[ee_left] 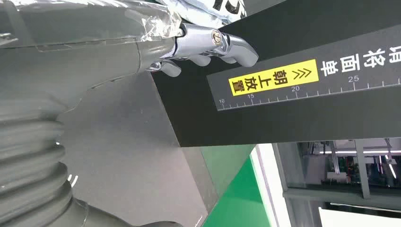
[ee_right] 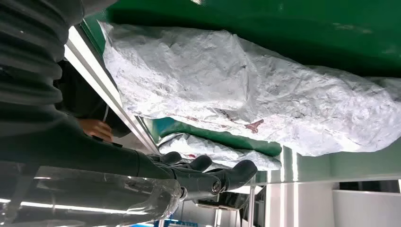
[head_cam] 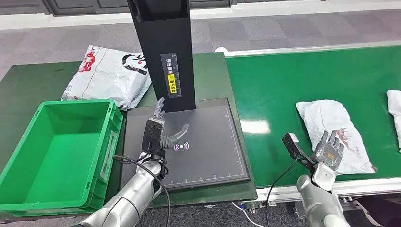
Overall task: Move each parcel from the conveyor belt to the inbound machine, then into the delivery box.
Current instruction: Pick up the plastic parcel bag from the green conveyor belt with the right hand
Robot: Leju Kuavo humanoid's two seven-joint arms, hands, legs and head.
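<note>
- Judging by how things lie, I am early in the job: the green delivery box (head_cam: 56,146) at my left looks bare inside, and the black scan plate of the inbound machine (head_cam: 208,142) carries no parcel.
- One white parcel (head_cam: 333,135) lies on the green conveyor belt (head_cam: 293,80) right under my right hand, and the edge of another parcel (head_cam: 395,111) shows further along at the belt's far right. Both still need the machine, then the box.
- A printed mailer bag (head_cam: 111,75) rests on the table behind the box, beside the machine's black post (head_cam: 163,52); whether it counts as handled I cannot tell.
- My right hand (head_cam: 329,150) hovers at the near end of the parcel, fingers spread and released, gripping nothing. Whether the fingertips already touch the wrapper I cannot tell.
- My left hand (head_cam: 158,130) is over the scan plate near the foot of the post, fingers apart and extended, holding nothing.
- I judge the next step to be closing my right hand on that nearest parcel.
</note>
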